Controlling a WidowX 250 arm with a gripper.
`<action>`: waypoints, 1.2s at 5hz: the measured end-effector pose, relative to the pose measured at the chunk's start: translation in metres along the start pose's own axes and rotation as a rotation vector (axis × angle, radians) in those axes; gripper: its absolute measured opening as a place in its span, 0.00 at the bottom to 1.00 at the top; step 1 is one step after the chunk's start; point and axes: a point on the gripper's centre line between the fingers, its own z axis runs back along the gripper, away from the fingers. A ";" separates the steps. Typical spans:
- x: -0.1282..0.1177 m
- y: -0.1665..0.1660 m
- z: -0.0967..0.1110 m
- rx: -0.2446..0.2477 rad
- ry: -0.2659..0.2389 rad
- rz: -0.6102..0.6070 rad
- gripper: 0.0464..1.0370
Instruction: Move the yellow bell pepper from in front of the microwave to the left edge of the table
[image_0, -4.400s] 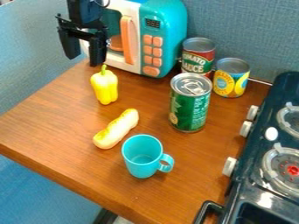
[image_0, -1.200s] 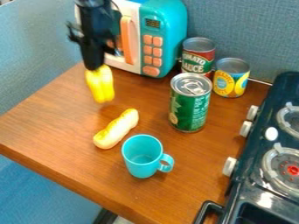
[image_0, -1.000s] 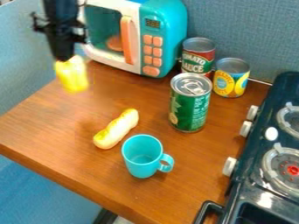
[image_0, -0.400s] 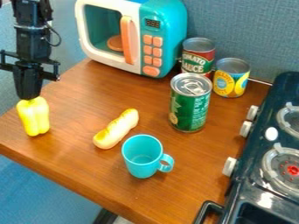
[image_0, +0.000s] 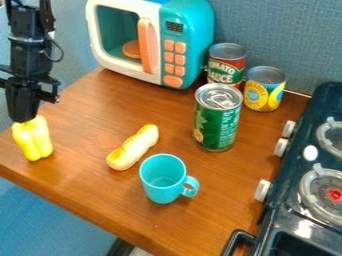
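The black gripper (image_0: 24, 120) hangs at the left of the camera view, shut on the top of a yellow bell pepper (image_0: 33, 139). The pepper points down, slightly tilted, over the table's left edge area; whether its bottom touches the wood I cannot tell. To its right lies a cream and yellow bread-like piece (image_0: 133, 147), set diagonally. A turquoise mug (image_0: 162, 181) stands upright with its handle toward the right.
On the wooden table (image_0: 87, 200) stand a green can (image_0: 217, 120), a tomato can (image_0: 227, 64) and a yellow can (image_0: 264, 89). A toy microwave (image_0: 189, 45) is at the back, a dark toy stove (image_0: 294, 200) at the right.
The gripper came down onto the pepper near the microwave, closed on its top, and carried it left and toward the front. In the last moment it shifted slightly further left and lower.
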 end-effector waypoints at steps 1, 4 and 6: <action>-0.002 -0.004 -0.006 -0.023 -0.002 -0.018 0.25; 0.002 -0.028 0.047 -0.051 -0.233 -0.112 0.98; -0.001 -0.118 0.069 -0.046 -0.297 -0.414 0.97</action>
